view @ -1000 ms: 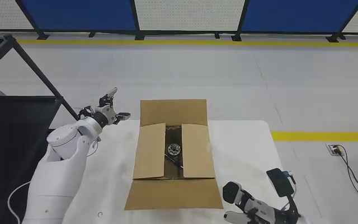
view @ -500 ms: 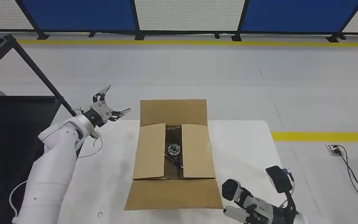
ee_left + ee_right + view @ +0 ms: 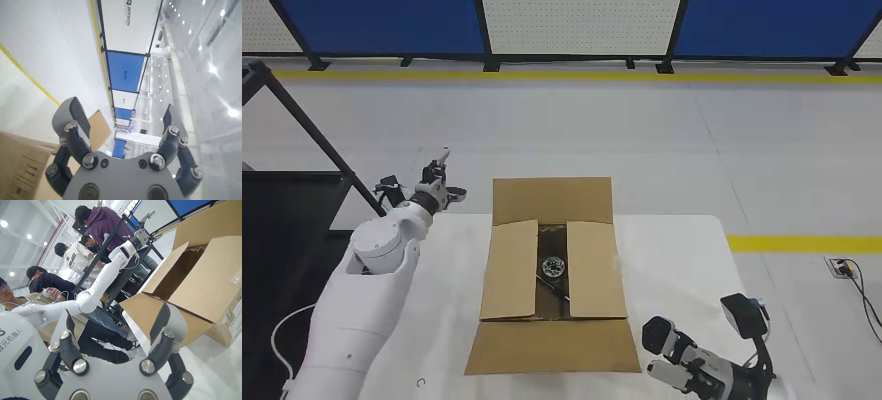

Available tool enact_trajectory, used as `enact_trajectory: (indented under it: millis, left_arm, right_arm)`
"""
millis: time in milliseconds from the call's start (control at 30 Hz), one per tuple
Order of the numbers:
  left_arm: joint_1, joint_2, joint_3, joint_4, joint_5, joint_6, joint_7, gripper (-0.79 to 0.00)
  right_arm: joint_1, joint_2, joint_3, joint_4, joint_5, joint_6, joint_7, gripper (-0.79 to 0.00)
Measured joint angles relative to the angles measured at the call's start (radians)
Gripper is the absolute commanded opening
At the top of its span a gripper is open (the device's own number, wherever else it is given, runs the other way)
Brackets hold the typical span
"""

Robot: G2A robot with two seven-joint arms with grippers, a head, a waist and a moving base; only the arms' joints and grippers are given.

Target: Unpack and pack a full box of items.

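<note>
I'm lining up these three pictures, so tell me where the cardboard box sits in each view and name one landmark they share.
Top view: the cardboard box stands in the middle of the table, flaps open.
Left wrist view: its printed side and one flap show beside the left gripper.
Right wrist view: it stands just beyond the right gripper, flaps raised.
Shared landmark: the blue wall panels.

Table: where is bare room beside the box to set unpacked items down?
Widest free patch: table right of the box, out to the table's right edge. Left of the box a strip lies bare, but the left arm hangs over it. Crowded: the near right corner, where the right tool sits, open.
</note>
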State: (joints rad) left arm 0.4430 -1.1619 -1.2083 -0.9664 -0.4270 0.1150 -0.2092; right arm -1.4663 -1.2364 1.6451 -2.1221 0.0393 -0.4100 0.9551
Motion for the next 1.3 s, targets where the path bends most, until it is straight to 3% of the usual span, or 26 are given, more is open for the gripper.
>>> enact_trajectory:
  millis: [267, 367, 667, 800, 967, 1067, 1167, 1300]
  left_arm:
    - [0.021, 0.013, 0.1, 0.014, 0.481, -0.191, 0.093, 0.0]
    - [0.02, 0.007, 0.102, 0.02, 0.512, -0.187, 0.146, 0.0]
    - [0.021, 0.008, 0.102, 0.02, 0.509, -0.187, 0.14, 0.0]
    - [0.027, 0.011, 0.118, 0.035, 0.615, -0.211, 0.152, 0.0]
    - [-0.013, 0.011, 0.133, 0.117, 0.705, -0.376, 0.1, 0.0]
    - [-0.042, 0.01, 0.144, 0.179, 0.754, -0.495, 0.086, 0.0]
    - [-0.072, 0.006, 0.152, 0.25, 0.754, -0.637, 0.045, 0.0]
    - [-0.121, -0.005, 0.165, 0.351, 0.744, -0.771, -0.005, 0.0]
  right_arm:
    - [0.009, 0.012, -0.003, 0.01, 0.013, 0.006, -0.002, 0.0]
    - [0.011, 0.016, -0.004, 0.012, 0.011, 0.011, -0.007, 0.0]
    - [0.01, 0.023, -0.011, 0.01, -0.025, 0.039, -0.035, 0.0]
    - [0.01, 0.023, -0.011, 0.01, -0.025, 0.039, -0.035, 0.0]
    - [0.005, 0.024, -0.016, 0.005, -0.028, 0.04, -0.035, 0.0]
    - [-0.012, 0.031, -0.028, -0.01, -0.007, 0.038, 0.026, 0.0]
    - [-0.023, 0.041, -0.019, -0.022, -0.039, 0.075, 0.104, 0.0]
    - [-0.025, 0.047, -0.02, -0.018, -0.112, 0.135, 0.087, 0.0]
